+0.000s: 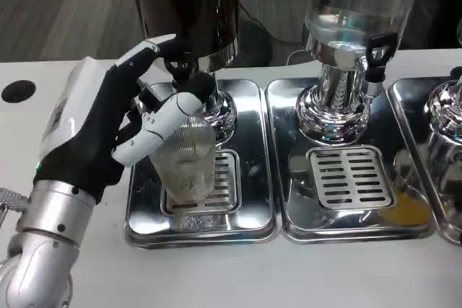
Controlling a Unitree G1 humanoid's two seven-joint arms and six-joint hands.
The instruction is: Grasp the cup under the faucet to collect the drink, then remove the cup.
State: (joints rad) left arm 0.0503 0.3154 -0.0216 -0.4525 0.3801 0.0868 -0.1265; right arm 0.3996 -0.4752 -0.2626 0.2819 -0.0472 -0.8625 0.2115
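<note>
A clear ribbed cup [190, 160] stands on the slotted drip grate [225, 178] of the left steel tray [260, 164], below the dark dispenser [189, 12] and its faucet [180, 68]. My left hand [115, 135] reaches in above the cup from the left, its fingers at the faucet. The faucet's outlet is partly hidden behind my fingers. No liquid is visible in the cup.
A second dispenser with a clear tank [357, 5] and black tap [377, 52] stands on the middle tray [350, 178]. A third chrome base [444, 106] sits at the right edge. A round black hole [18, 91] marks the table at far left.
</note>
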